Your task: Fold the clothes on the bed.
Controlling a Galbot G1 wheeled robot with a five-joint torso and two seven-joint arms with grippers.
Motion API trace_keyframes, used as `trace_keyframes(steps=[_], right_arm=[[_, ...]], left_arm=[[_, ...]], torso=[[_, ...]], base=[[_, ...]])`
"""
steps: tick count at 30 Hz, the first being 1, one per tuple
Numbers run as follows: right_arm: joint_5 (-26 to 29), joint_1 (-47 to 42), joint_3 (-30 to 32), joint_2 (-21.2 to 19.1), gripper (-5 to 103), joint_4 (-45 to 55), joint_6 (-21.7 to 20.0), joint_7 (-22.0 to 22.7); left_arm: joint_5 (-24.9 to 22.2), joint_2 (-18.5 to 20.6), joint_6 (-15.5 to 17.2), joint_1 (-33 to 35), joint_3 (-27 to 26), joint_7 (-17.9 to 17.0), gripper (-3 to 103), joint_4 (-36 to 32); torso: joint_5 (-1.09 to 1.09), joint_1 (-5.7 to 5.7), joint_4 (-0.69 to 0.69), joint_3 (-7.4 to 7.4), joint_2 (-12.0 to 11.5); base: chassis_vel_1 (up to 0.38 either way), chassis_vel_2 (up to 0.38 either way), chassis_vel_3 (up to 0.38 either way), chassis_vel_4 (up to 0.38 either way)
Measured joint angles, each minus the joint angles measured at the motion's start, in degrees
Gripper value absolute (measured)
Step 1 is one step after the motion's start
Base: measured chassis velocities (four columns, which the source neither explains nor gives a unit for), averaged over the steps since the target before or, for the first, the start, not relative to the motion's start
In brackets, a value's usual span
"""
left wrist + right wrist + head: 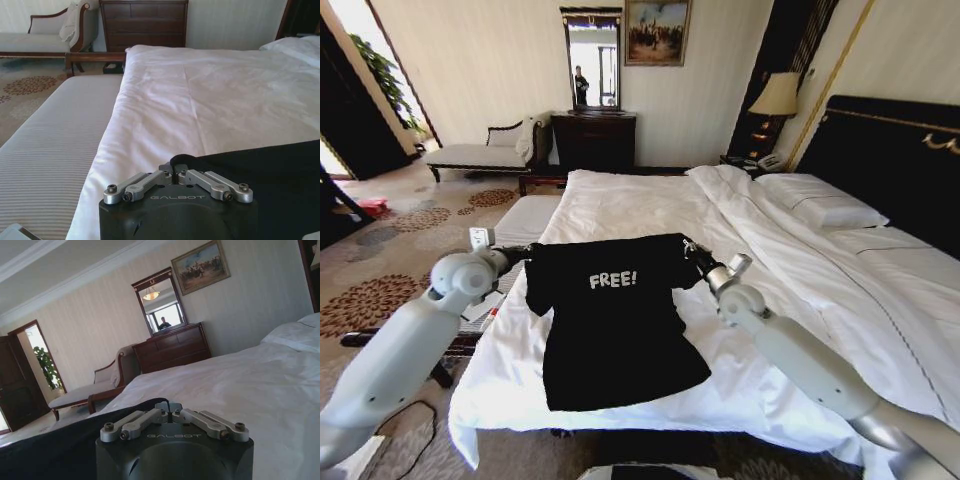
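Note:
The black T-shirt (610,320) with white "FREE!" lettering hangs by its top corners above the near part of the bed (650,205), its lower half resting on the white sheet. My left gripper (527,253) is shut on the shirt's left shoulder corner, and the black fabric (260,165) is pinched at its fingertips in the left wrist view, where the left gripper (176,167) is closed. My right gripper (687,249) is shut on the other shoulder corner. Over there the right gripper (169,407) holds a dark fabric edge (75,432).
A striped bench (525,218) lies along the bed's left side. A chaise (480,150) and dark dresser (595,140) with a mirror stand at the far wall. Pillows (820,205) and the dark headboard (890,160) are at the right, with a lamp (778,95) behind.

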Motion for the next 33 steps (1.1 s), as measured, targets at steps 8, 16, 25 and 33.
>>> trace_keyframes(steps=[8, 16, 25, 33], right_arm=[[-1.9, 5.8, -3.2, 5.3, 0, -14.2, 2.1, -2.1], [-4.1, 9.4, -3.5, 8.8, 0, -22.8, 3.3, -2.5], [-7.2, 12.9, -3.0, 14.1, 0, -32.2, 4.7, -2.9], [-9.1, 12.0, -3.0, 14.9, 0, -33.2, 4.9, -3.0]], left_arm=[[4.3, -9.7, -0.5, -11.6, 7.5, 0.7, 0, 14.3], [7.9, -16.3, -1.7, -17.1, 9.4, 1.1, 0, 26.6], [12.0, -22.1, -3.2, -20.0, 9.6, 2.0, 0, 35.3], [13.8, -24.0, -4.3, -20.0, 9.3, 2.6, 0, 37.0]], torso=[[0.02, -0.01, -0.01, 0.00, 0.0], [0.01, -0.01, 0.02, 0.00, 0.0], [0.01, -0.01, 0.01, -0.01, 0.0], [0.02, -0.01, -0.01, -0.01, 0.0]], base=[[0.000, 0.000, 0.000, 0.000], [0.000, 0.000, 0.000, 0.000], [0.000, 0.000, 0.000, 0.000], [0.000, 0.000, 0.000, 0.000]])
